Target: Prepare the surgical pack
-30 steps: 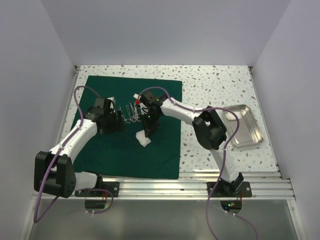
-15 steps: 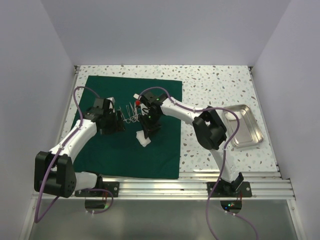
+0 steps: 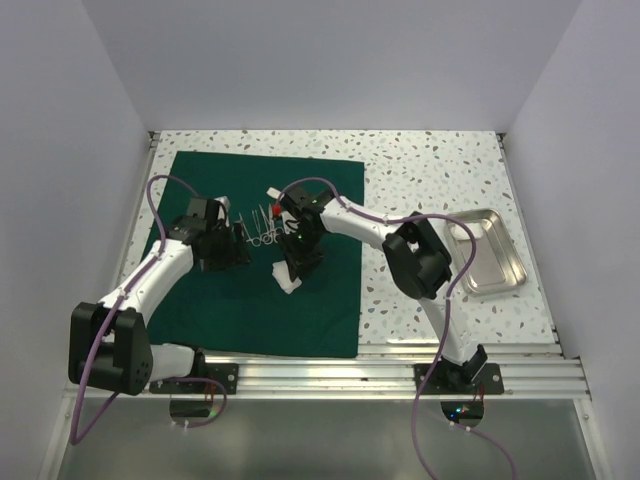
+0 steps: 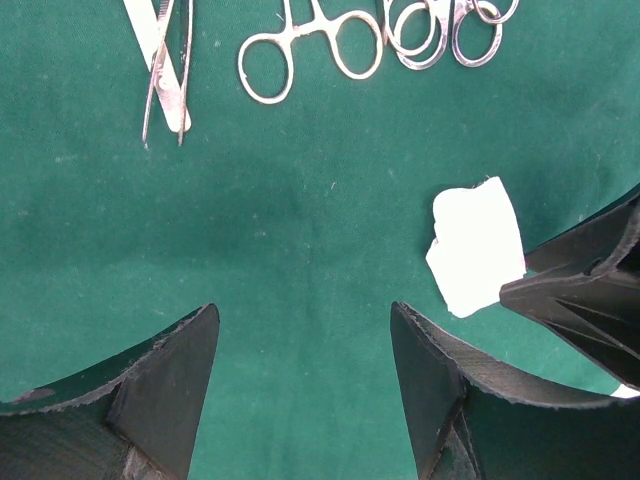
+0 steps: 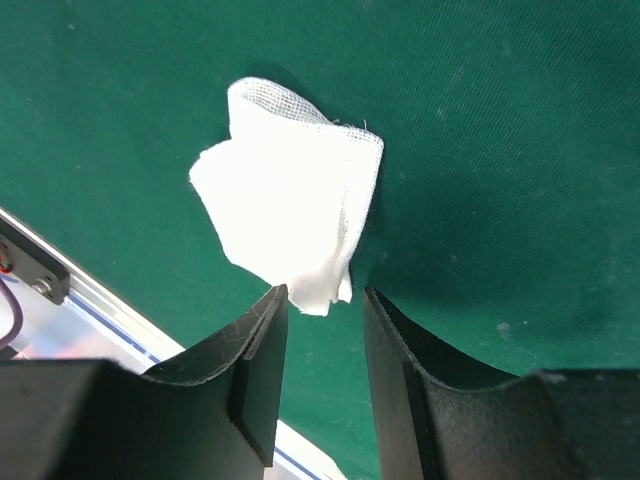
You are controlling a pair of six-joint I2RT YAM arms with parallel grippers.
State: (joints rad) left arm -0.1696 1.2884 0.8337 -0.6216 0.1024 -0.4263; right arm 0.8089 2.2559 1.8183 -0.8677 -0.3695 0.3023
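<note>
The surgical pack is a dark green cloth spread flat as a broad sheet on the table's left half. A small white gauze square lies crumpled on it, also in the left wrist view and the right wrist view. My right gripper points down at the gauze; its jaws stand narrowly apart, with the gauze's near edge at the tips and not pinched. My left gripper hovers open and empty over bare cloth, left of the gauze.
Steel ring-handled instruments lie in a row on the cloth's far part, with tweezers beside them. A shiny steel tray stands on the speckled table at right. The right gripper's fingers reach into the left wrist view.
Almost nothing. Both arms have shifted only slightly, and the gauze stays where it was on the cloth.
</note>
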